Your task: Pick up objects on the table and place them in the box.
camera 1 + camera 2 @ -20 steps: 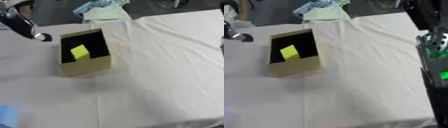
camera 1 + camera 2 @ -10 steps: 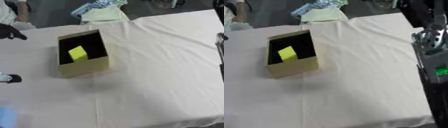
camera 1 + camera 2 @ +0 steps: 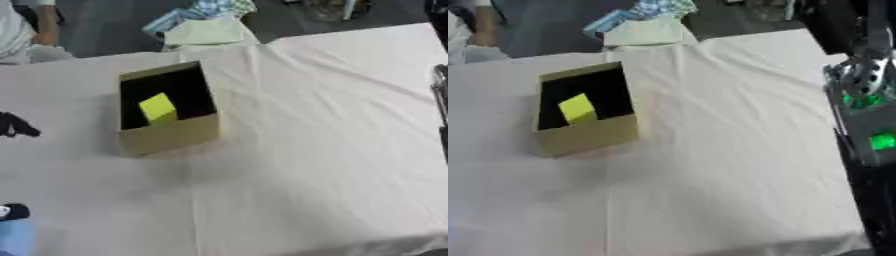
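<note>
The yellow block (image 3: pixel 158 107) sits inside the open box (image 3: pixel 171 134) on the white counter (image 3: pixel 306 150). The left hand (image 3: pixel 16 126) shows dark at the left edge; its fingers are too blurry to tell.

I see an open tan cardboard box (image 3: pixel 585 116) on the white-clothed table (image 3: pixel 728 150), a yellow block (image 3: pixel 577 108) tilted inside it. My right arm's silver-and-black structure with green lights (image 3: pixel 866 115) fills the right edge.
</note>
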